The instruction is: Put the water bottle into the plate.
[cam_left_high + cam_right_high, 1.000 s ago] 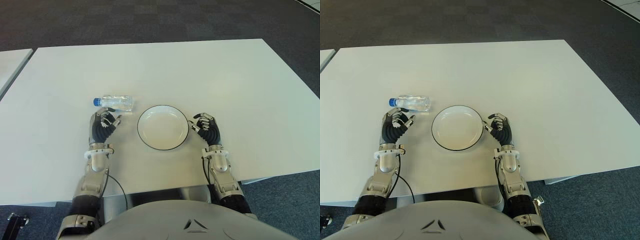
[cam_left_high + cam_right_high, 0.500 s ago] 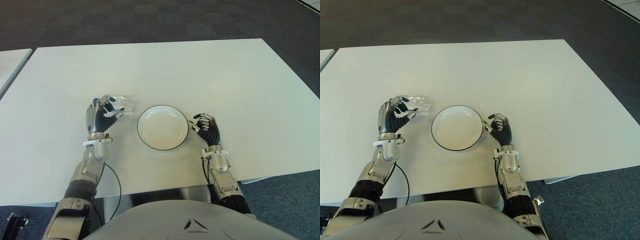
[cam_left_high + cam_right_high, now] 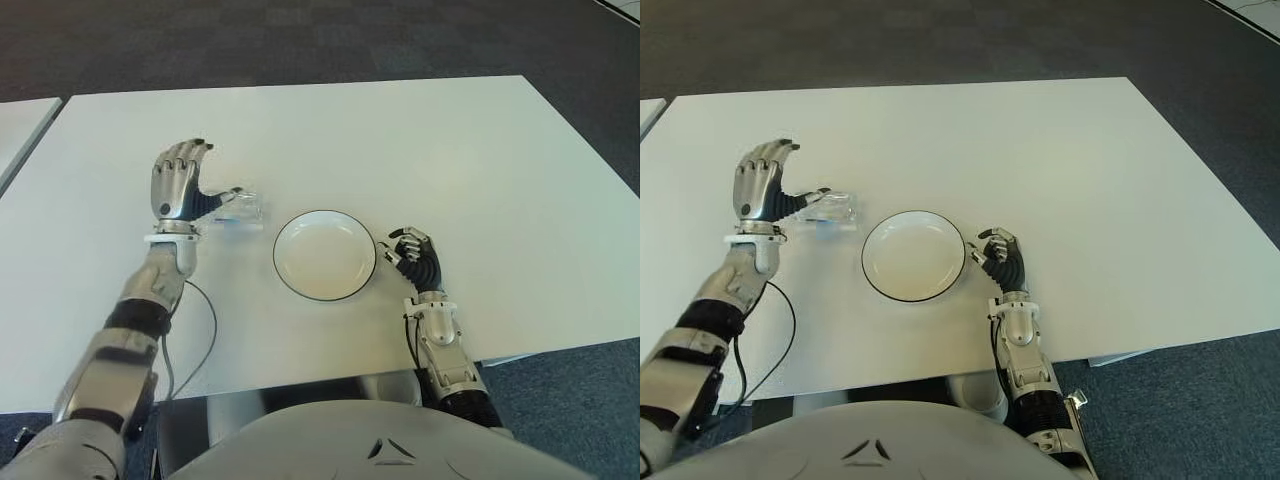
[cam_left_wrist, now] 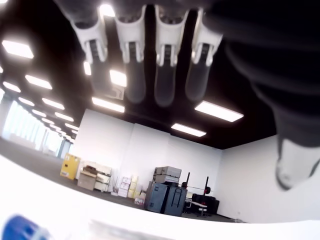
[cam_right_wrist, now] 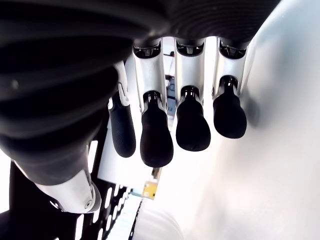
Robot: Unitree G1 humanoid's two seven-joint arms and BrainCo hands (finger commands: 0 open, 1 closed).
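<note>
A clear water bottle lies on its side on the white table, left of the white black-rimmed plate. My left hand is raised just over the bottle's cap end and hides it, fingers straight and spread, thumb reaching toward the bottle. The hand holds nothing. In the left wrist view the blue cap shows blurred below the extended fingers. My right hand shows beside the plate's right rim, fingers loosely bent and empty.
A second table edge shows at far left. Dark carpet lies beyond the table. A cable trails from my left forearm over the table's near part.
My left hand has risen from beside the bottle and straightened its fingers from curled to spread. The bottle stays on the table. The right hand has not moved.
</note>
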